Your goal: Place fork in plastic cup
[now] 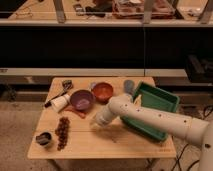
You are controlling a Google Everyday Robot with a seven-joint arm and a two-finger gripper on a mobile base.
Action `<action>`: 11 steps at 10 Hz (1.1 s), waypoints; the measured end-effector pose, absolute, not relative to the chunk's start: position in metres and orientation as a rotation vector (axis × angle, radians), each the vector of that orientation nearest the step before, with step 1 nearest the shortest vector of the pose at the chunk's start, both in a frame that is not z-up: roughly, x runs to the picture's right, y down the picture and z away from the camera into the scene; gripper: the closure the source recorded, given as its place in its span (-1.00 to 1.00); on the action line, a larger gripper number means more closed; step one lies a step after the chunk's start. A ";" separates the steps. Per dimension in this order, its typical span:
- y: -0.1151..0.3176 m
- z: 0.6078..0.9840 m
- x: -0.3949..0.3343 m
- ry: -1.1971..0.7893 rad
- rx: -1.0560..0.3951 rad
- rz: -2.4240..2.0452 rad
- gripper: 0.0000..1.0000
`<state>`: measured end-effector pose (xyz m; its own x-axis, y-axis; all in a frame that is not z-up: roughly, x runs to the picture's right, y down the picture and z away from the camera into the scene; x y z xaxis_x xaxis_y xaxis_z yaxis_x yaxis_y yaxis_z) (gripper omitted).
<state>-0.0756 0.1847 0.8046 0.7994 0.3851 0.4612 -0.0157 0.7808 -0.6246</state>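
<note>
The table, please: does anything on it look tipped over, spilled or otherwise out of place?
The white cup, toward the left side of the table as pictured, appears to lie on its side beside the purple bowl. Nothing looks spilled. The gripper is shut, low over the table's middle.

- Wooden table [125,146], with the gripper [98,121] low over its middle.
- Left of the gripper: purple bowl [81,99], white cup [60,102] on its side, dark grape bunch [62,132], small dark cup [43,139].
- Beyond the gripper: orange-red bowl [103,91], grey cup [129,86].
- Right of the gripper: green tray [159,103].
</note>
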 end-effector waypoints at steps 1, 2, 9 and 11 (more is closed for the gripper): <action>0.170 0.788 -0.079 -0.655 -0.639 0.211 1.00; 0.152 0.769 -0.082 -0.703 -0.635 0.189 1.00; 0.093 0.732 -0.084 -0.825 -0.624 0.095 0.97; 0.109 0.749 -0.084 -0.828 -0.635 0.080 0.63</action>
<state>-0.0837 0.1092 0.7489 0.6847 0.3064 0.6613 0.1732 0.8130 -0.5560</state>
